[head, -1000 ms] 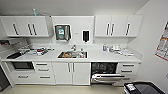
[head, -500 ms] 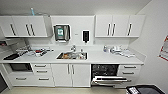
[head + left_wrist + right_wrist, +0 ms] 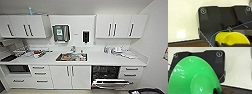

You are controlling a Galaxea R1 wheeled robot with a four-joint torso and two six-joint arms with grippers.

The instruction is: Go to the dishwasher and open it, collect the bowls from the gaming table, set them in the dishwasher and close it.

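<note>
The dishwasher [image 3: 107,75] stands in the lower cabinets at the right, its steel door [image 3: 110,83] folded down and the dark inside showing. A small yellow bowl [image 3: 231,38] sits close against the left wrist camera, and my left gripper [image 3: 221,44] is shut on its rim. My right gripper [image 3: 216,90] is shut on the edge of a wide lime-green bowl [image 3: 193,78], which looms large in the right wrist view. The gaming table is out of view.
A white counter [image 3: 100,58] runs the width of the kitchen, with a steel sink [image 3: 71,57] in the middle and clutter at both ends. White wall cabinets [image 3: 25,26] hang above. A side wall [image 3: 155,55] closes the right. Something dark [image 3: 147,91] shows at the bottom right corner.
The whole head view has shifted slightly, and the kitchen looks a little nearer. The dishwasher door stays folded down throughout.
</note>
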